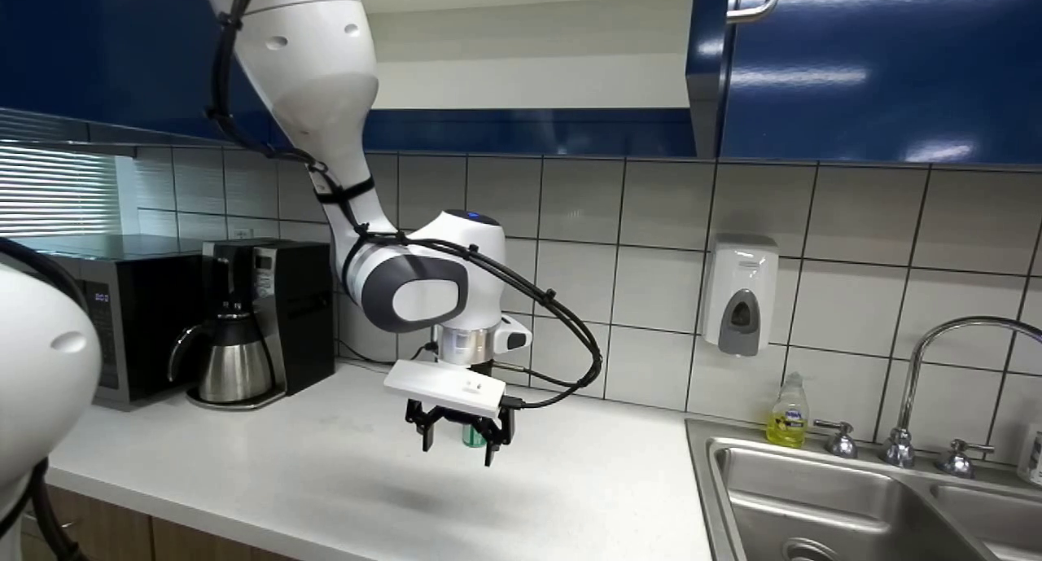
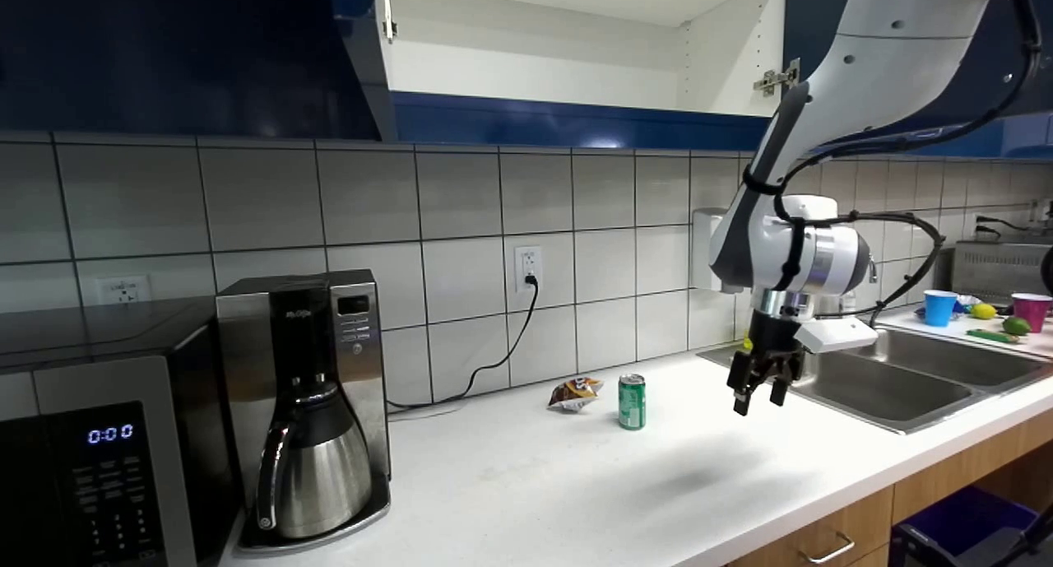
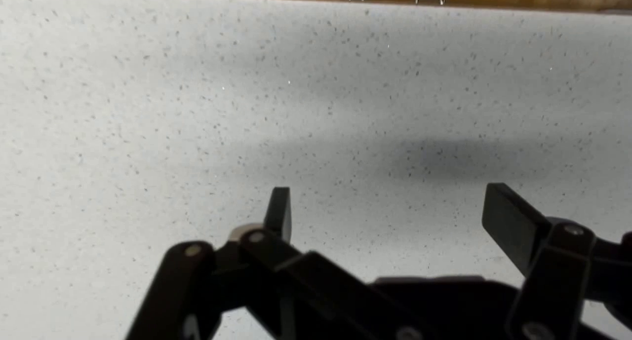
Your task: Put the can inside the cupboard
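The green can [image 2: 632, 402] with a silvery top stands upright on the white counter [image 2: 526, 501]. In an exterior view the can [image 1: 473, 438] is partly hidden behind my gripper. My gripper [image 1: 457, 453] points down above the counter, open and empty. It is apart from the can, on its sink side [image 2: 760, 401]. In the wrist view the spread fingers [image 3: 387, 207] have only speckled counter below them; the can is out of that view. The wall cupboard [image 2: 576, 116] stands open above, with a white interior and blue doors [image 1: 879, 81]; it shows in both exterior views.
A coffee maker [image 2: 354, 345] and a black microwave [image 2: 107, 443] stand at one end of the counter. A brownish snack bag [image 2: 574, 393] lies near the can. A steel sink [image 1: 698, 463], soap bottle [image 1: 787, 414] and wall dispenser [image 1: 741, 296] are at the other side.
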Motion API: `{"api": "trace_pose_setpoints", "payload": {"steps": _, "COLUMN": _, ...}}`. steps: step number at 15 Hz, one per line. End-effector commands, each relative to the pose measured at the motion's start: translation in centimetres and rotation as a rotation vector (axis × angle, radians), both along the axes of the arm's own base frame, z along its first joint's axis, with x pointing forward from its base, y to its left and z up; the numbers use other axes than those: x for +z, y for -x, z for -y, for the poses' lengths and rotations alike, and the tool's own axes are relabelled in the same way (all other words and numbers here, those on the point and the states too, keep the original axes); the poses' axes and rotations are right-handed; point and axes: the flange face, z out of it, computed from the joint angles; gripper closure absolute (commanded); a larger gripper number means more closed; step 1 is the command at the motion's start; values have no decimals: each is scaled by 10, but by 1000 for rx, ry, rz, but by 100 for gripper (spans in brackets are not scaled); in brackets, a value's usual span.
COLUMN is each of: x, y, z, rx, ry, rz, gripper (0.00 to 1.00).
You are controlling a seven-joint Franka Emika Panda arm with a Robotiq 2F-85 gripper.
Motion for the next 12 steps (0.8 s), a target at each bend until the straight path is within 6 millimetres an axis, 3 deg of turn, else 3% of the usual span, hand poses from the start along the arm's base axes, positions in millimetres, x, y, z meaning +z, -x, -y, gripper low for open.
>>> {"api": "trace_pose_setpoints", "payload": {"steps": 1, "x": -16, "y": -37, "z": -6, "rx": 10, "ry": 8, "rz": 48, "gripper": 0}}
{"api": "trace_pose_setpoints", "payload": {"steps": 12, "x": -63, "y": -127, "z": -30, "rx": 26, "ry": 64, "rz": 155, "gripper": 0}}
